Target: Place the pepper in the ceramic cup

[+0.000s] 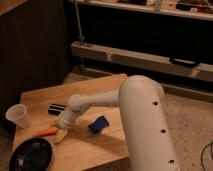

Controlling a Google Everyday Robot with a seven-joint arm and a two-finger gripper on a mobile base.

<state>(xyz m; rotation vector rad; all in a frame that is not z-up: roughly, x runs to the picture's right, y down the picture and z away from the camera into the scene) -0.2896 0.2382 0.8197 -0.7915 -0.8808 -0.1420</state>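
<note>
The pepper [44, 132], a slim orange piece, lies on the wooden table [100, 87] near its front left. My gripper [61, 135] reaches down from the white arm [95, 102], its pale fingers shut on the pepper's right end, with both still low on the tabletop. The ceramic cup [17, 116], small and whitish, stands upright at the table's left edge, about a hand's width up and left of the pepper.
A black round dish [31, 155] sits at the front left corner, just below the pepper. A black cylinder [57, 108] lies behind the gripper. A blue block [98, 124] rests to the gripper's right. Dark shelving runs behind the table.
</note>
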